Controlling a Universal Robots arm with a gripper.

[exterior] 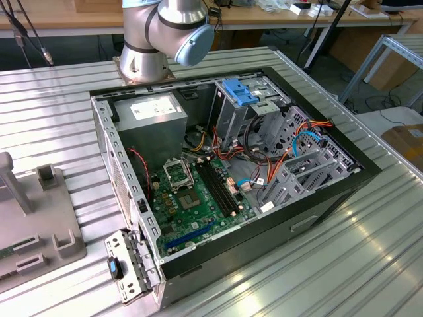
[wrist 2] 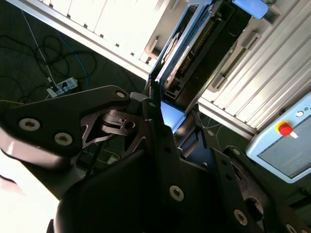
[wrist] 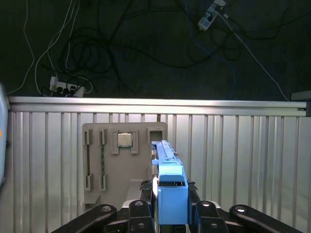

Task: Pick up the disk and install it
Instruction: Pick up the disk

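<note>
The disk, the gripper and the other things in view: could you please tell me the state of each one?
disk: clamped on edge between the jaws, not installed.
gripper: shut on the disk.
computer case: side open, interior exposed.
processor chip: seated in a pocket of the grey holder.

You're in a robotics lab: the arm's base (exterior: 141, 65) is bolted to a ribbed metal bench (exterior: 370, 254) beside an opened computer case (exterior: 316, 214), with a teach pendant (wrist 2: 286, 145) and floor power strips (wrist: 66, 89) around.
</note>
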